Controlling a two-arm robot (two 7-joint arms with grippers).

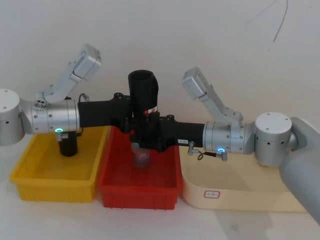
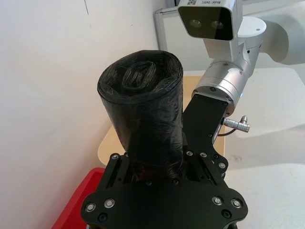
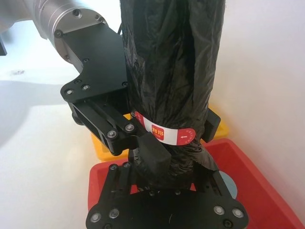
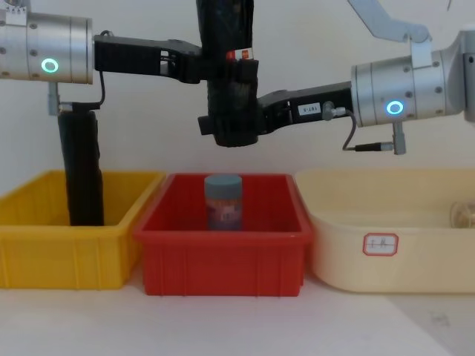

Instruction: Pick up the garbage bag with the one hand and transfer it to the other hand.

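Holding the thick black cylindrical garbage-bag roll (image 1: 143, 95) upright above the red plastic bin (image 1: 112, 187), left gripper (image 1: 131, 116) and right gripper (image 1: 145, 131) meet mid-handover. Chest view: both sets of fingers clamp it, right lower. Right wrist view: sticker (image 3: 164, 132) faces outward.

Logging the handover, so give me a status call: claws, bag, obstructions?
Left claw and right claw both shut on the garbage bag. Bag upright, held in the air above the red bin. Nothing in the way.

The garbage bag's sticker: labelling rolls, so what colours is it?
Red and white, clearest in the right wrist view, on the garbage bag.
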